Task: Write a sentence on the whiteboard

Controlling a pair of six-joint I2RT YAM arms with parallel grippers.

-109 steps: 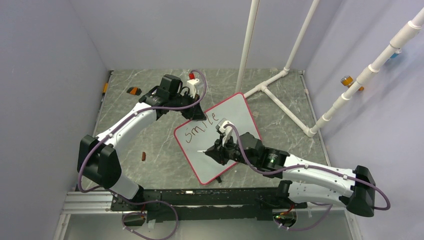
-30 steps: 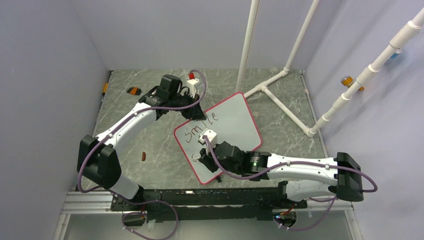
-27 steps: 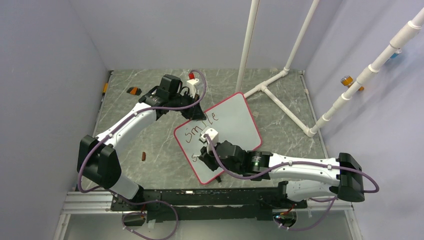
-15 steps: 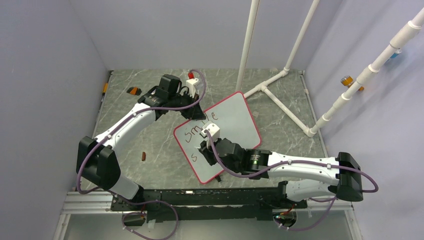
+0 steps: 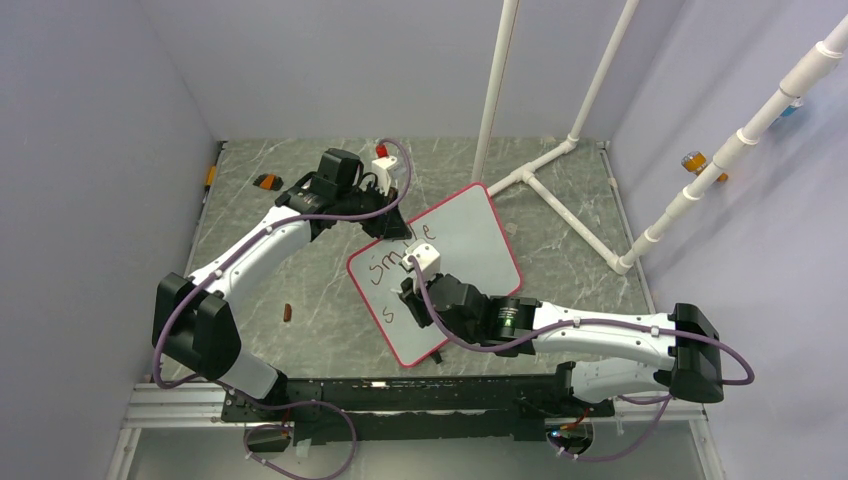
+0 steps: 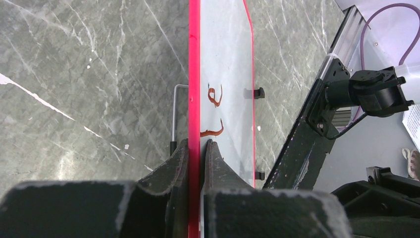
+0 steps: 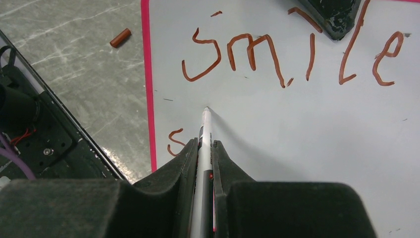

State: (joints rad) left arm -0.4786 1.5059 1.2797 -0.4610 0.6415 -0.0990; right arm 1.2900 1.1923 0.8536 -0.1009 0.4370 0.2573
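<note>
Right tool point(image 7: 204, 145) pinches a marker point(image 7: 205, 121), barrel mostly hidden; left tool point(image 6: 196, 144) clamps whiteboard point(image 6: 225, 64) rim.

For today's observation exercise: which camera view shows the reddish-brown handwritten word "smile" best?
Right wrist view: the reddish-brown handwritten word "smile" reads large and clear. Top view shows it small, partly covered; left wrist only two letters.

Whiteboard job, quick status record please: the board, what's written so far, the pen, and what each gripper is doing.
whiteboard: white with a red rim, turned at an angle to the arms
left gripper: shut on the whiteboard's edge
right gripper: shut on the marker
sentence: "smile" complete on the first line; only an "s" on the second
marker tip: at the board just beyond that "s"; contact cannot be confirmed
stray item: small reddish-brown piece on the table, off the board
</note>
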